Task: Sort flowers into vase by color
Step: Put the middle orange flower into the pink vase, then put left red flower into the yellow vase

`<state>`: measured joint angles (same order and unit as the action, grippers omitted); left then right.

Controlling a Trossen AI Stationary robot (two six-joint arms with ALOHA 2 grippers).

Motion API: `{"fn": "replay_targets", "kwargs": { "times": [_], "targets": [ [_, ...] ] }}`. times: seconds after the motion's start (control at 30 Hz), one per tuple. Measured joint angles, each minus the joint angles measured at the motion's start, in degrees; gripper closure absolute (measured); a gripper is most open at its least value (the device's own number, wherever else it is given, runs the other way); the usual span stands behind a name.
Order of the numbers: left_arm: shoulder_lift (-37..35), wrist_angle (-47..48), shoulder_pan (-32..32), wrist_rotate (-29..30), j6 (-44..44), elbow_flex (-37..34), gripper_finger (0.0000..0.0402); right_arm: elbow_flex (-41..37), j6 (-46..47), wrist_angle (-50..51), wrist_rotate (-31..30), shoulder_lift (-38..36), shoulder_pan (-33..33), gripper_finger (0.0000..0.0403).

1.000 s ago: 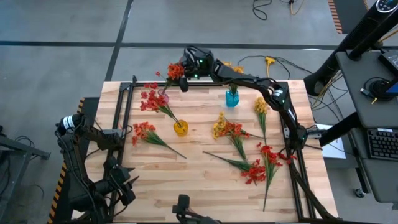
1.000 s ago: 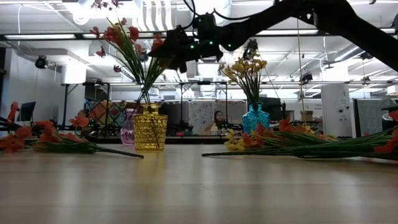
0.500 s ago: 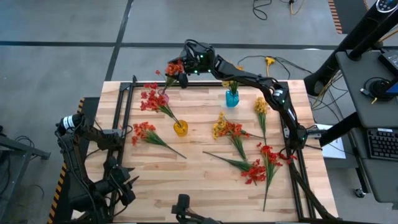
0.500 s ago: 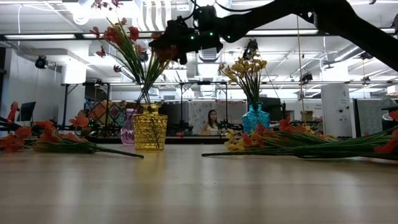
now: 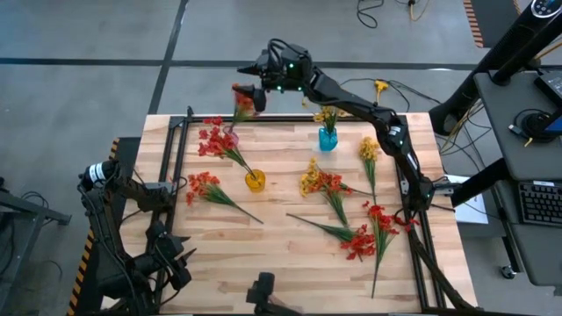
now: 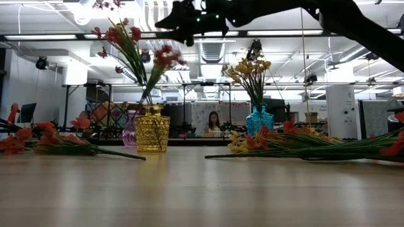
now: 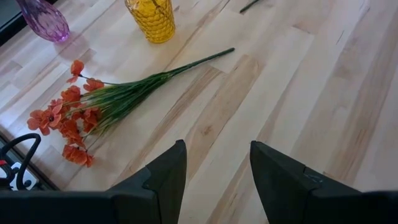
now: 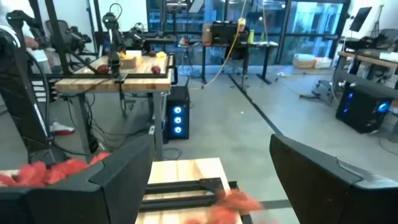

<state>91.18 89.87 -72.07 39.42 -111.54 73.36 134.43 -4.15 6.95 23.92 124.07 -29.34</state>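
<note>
I observe the right gripper point(image 5: 255, 77) raised beyond the far edge of the light wooden slatted table point(image 5: 290, 254), fingers spread and empty. Just beside it, a red-orange artificial sprig point(image 5: 241, 98) stands in the small purple glass vase point(image 5: 232, 137). More red-orange sprigs fill the yellow textured glass vase point(image 5: 255, 182); yellow sprigs point(image 5: 328, 116) stand in the blue glass vase point(image 5: 327, 139). Further sprigs lie loose on the table. The left gripper point(image 7: 214, 180) waits at the near left corner, part open, holding nothing.
</note>
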Motion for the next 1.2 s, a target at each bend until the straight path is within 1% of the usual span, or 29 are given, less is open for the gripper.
{"fn": "replay_targets", "kwargs": {
  "times": [0.2,0.47,0.77,1.0,1.1,1.2],
  "targets": [
    [0.0,0.1,0.0,0.0,0.0,0.0,0.0242,0.4,-1.9,5.5,-0.1,-3.9,0.0,0.009],
    [0.0,0.1,0.0,0.0,0.0,0.0,0.0242,0.3,-5.5,20.0,-0.1,-9.0,-0.1,0.0102],
    [0.0,0.1,0.6,0.5,0.0,0.0,0.0242,0.3,-7.1,36.2,-0.1,-13.9,0.6,0.012],
    [0.0,-0.8,2.4,3.5,0.1,0.0,0.0242,0.3,-6.8,50.8,0.0,-16.6,3.0,0.0134],
    [0.0,-2.7,3.4,5.4,2.7,0.0,0.0242,0.3,-5.8,57.2,0.0,-16.9,4.5,0.014],
    [-0.2,-7.4,5.0,7.1,9.1,0.1,0.0242,0.3,-3.3,63.3,0.0,-16.9,6.2,0.0145]
  ]
}}
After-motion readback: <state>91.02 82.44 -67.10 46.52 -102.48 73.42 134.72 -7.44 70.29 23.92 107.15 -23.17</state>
